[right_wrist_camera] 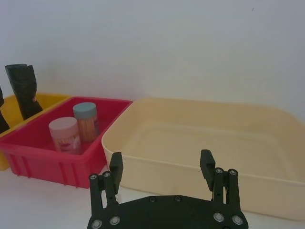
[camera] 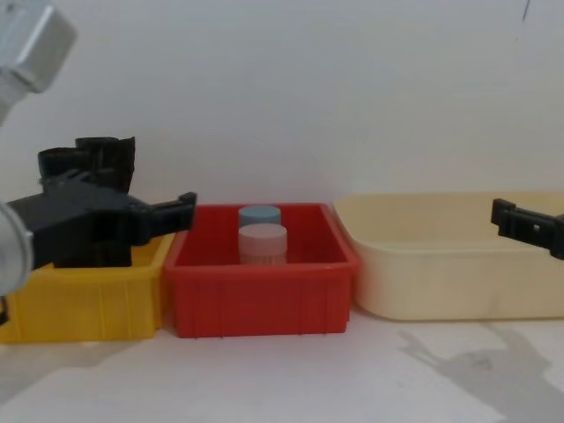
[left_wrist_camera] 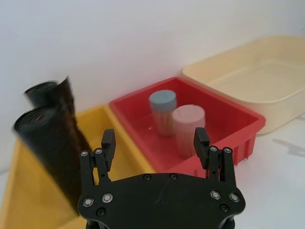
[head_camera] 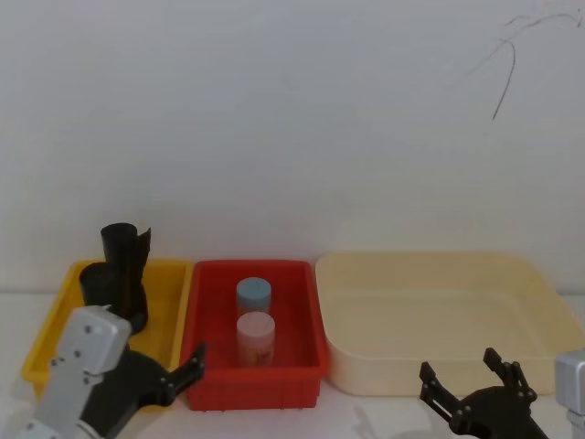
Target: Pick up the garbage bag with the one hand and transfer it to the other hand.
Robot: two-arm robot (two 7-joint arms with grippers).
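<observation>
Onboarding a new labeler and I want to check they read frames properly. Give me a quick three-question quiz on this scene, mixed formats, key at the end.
1. True or false: the left pincer and the right pincer are both open and hold nothing.
2. The garbage bag sits in which bin? A) yellow B) red C) cream
3. How many jars stand in the red bin?

Key: 1 true. 2 A, the yellow bin. 3 two.
</observation>
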